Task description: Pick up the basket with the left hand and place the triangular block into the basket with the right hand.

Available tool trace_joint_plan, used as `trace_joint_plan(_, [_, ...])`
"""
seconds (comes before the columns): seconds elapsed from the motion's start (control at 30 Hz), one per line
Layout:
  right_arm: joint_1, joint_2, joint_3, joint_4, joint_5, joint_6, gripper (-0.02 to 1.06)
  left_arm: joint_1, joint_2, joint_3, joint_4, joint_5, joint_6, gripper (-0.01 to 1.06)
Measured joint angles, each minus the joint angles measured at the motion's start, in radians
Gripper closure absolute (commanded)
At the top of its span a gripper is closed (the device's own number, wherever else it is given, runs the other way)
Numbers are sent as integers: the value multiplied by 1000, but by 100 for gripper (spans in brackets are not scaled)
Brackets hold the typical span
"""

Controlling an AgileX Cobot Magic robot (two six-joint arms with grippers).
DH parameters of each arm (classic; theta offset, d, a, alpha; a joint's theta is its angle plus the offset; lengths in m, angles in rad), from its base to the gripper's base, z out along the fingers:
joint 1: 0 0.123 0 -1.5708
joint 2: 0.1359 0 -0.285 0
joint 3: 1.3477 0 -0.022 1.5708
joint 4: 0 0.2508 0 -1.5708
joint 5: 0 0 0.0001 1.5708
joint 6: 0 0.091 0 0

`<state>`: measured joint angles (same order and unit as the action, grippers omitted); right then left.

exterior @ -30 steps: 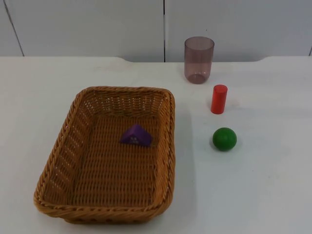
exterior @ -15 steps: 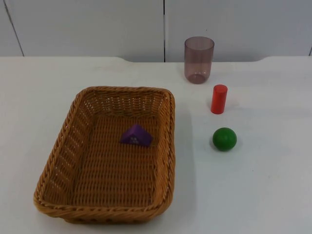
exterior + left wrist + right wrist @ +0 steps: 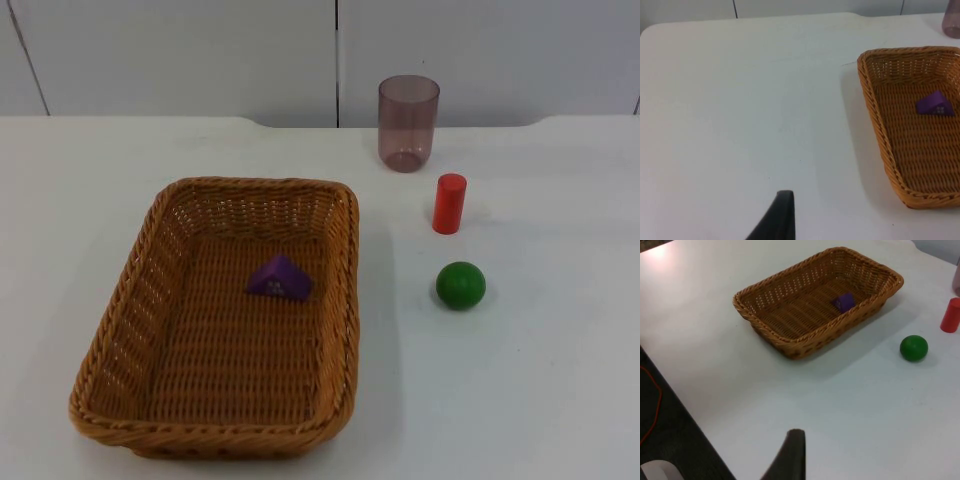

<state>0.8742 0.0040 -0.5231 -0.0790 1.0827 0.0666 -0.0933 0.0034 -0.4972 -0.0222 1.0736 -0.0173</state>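
We see the basket point(image 3: 215, 320) resting on the table point(image 3: 520, 380), its long axis running toward the wall, with the purple block point(image 3: 279, 278) lying inside. To its right stand a cup point(image 3: 408, 122), red cylinder point(image 3: 449, 203) and green ball point(image 3: 460, 285). We cannot tell either gripper's opening; no writing reads.

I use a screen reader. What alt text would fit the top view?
A wicker basket sits on a white table with a purple triangular block inside it. To its right stand a green ball, a red cylinder and a tinted plastic cup.
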Motion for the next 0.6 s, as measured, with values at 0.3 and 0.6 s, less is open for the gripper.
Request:
trace_joint_plan(0.3, [0,0,0,0,0,0,-1,0,0,0,0,0,0,0])
trace_joint_plan(0.6, [0,0,0,0,0,-1,-1,0,0,0,0,1,0,0])
